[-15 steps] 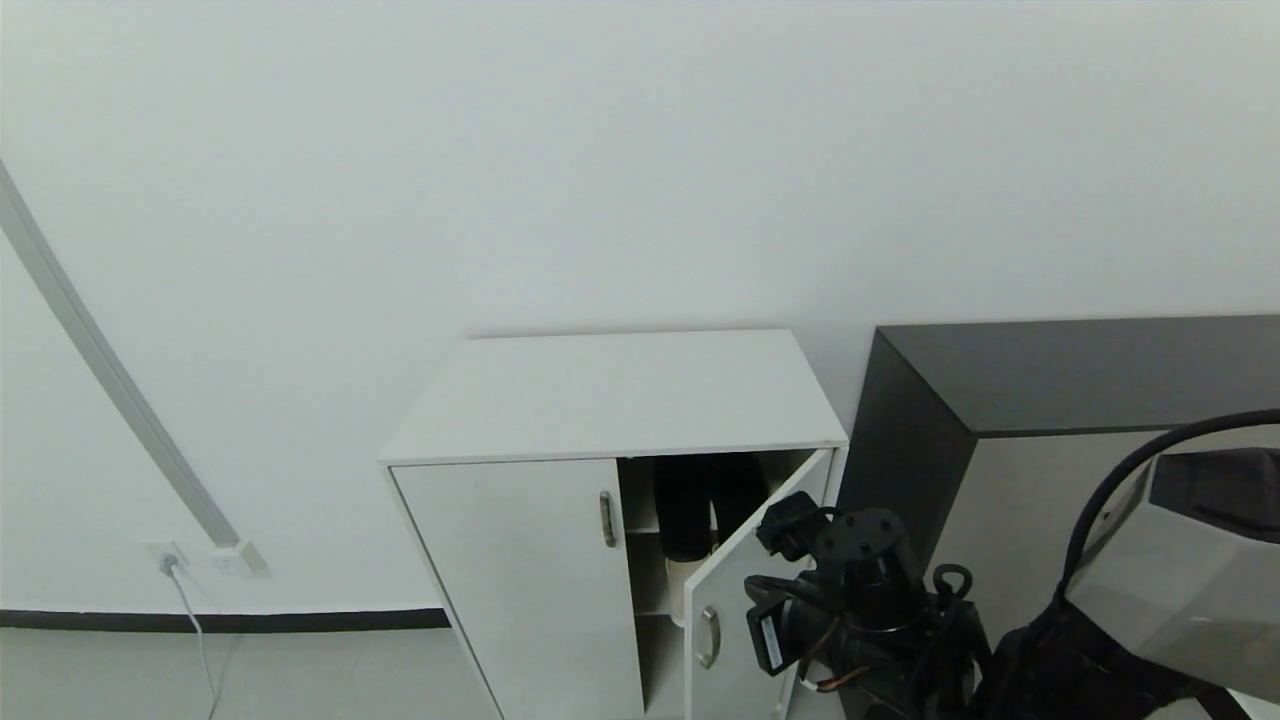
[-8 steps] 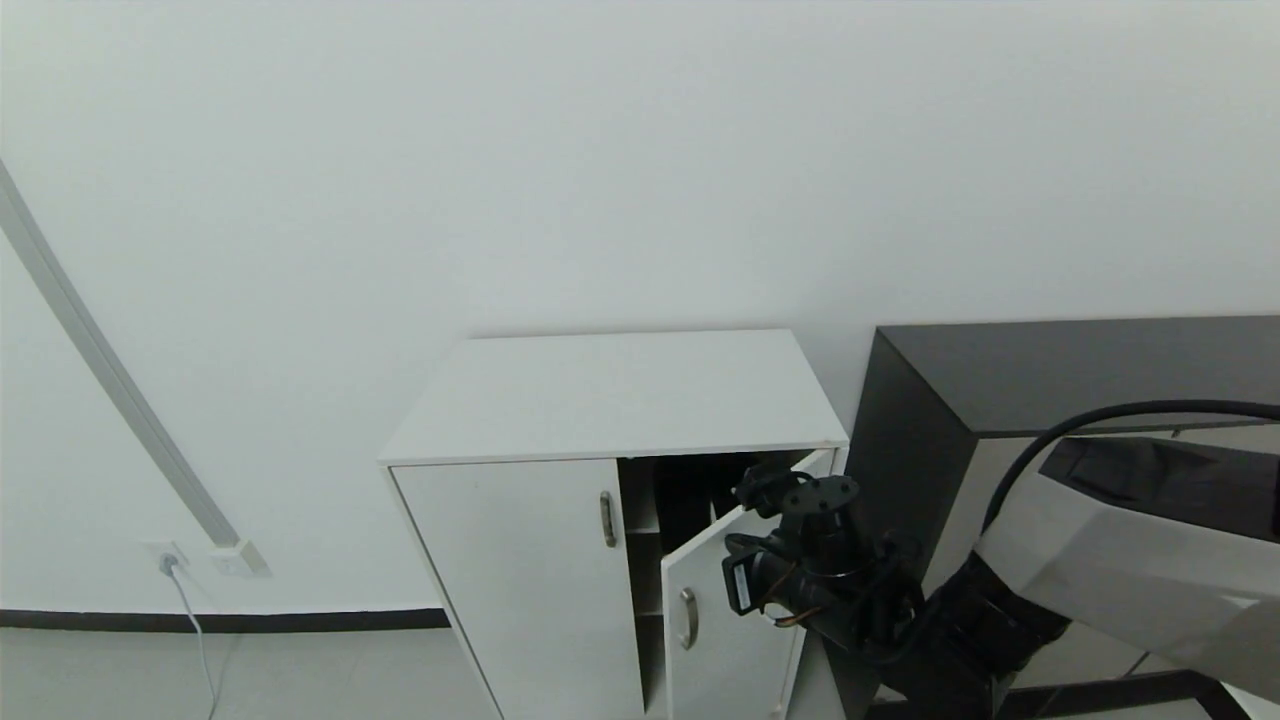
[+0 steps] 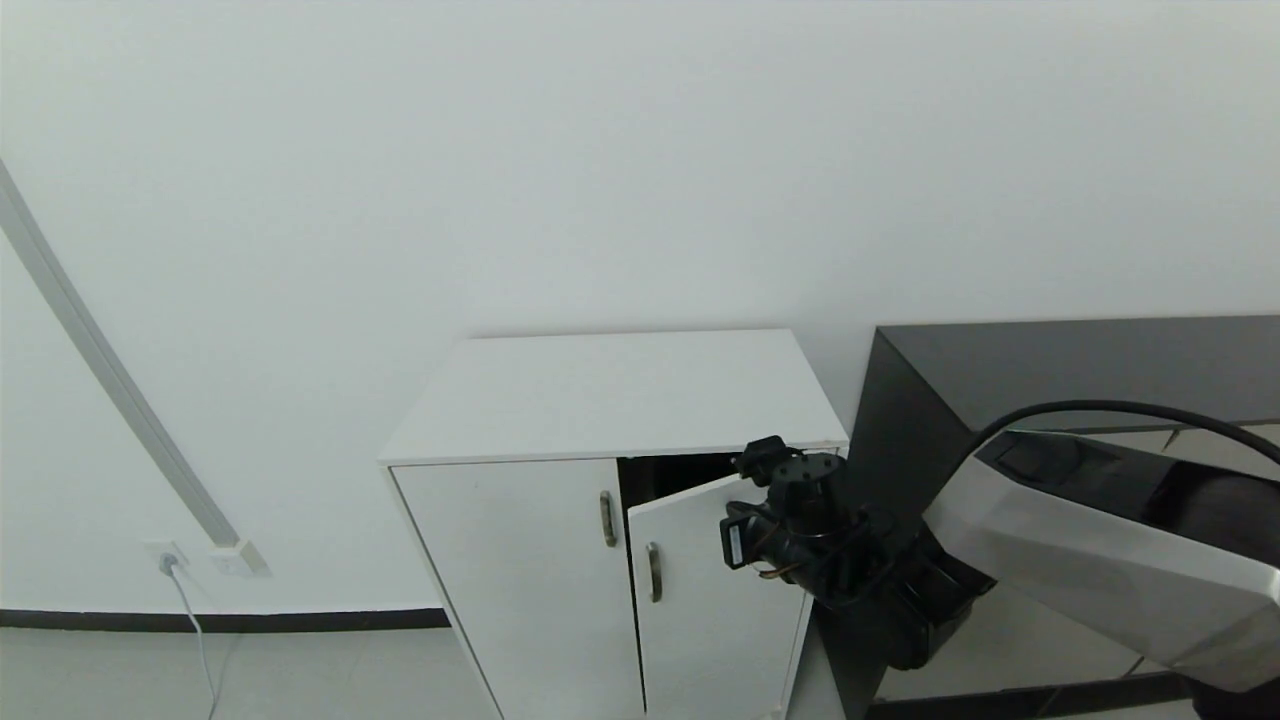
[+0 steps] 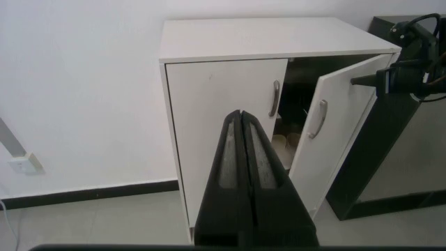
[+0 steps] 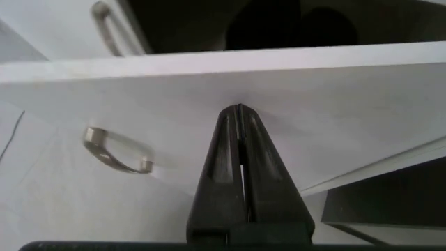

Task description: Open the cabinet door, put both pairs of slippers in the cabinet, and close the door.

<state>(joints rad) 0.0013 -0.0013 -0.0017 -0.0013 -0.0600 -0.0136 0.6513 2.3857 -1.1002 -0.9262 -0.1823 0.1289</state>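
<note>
**Shoe cabinet, right door almost shut – closing step**

Item 1, cabinet (image 3: pixel 610 395): white, two doors, against the wall, just beside a dark unit (image 3: pixel 1080 370). The left door (image 3: pixel 510 570) is shut flat. The right door (image 3: pixel 710 600) stands slightly ajar, with a narrow dark gap along its top edge.

Item 2, black slippers (image 5: pixel 279 24): two dark rounded shapes inside, behind the top edge of the right door. They sit deep enough that the door appears to clear them.

Item 3, pale shape (image 4: pixel 282 143): on a lower shelf, seen through the gap. Probably the second pair, though I cannot tell for certain.

Item 4, right gripper (image 5: pixel 240 111): fingers pressed together, holding nothing. Its tip touches the outer face of the right door, high up and away from the handle (image 3: pixel 653 572). Judged purpose: a closed tip makes a firm single point for pushing, and a push needs no handle.

Item 5, left gripper (image 4: pixel 242 118): fingers together, empty, held well apart from the cabinet and facing it. Judged purpose: parked clear of the door's swing.

Status: storage apparently done; only the last part of the push remains before the door sits flush
</note>
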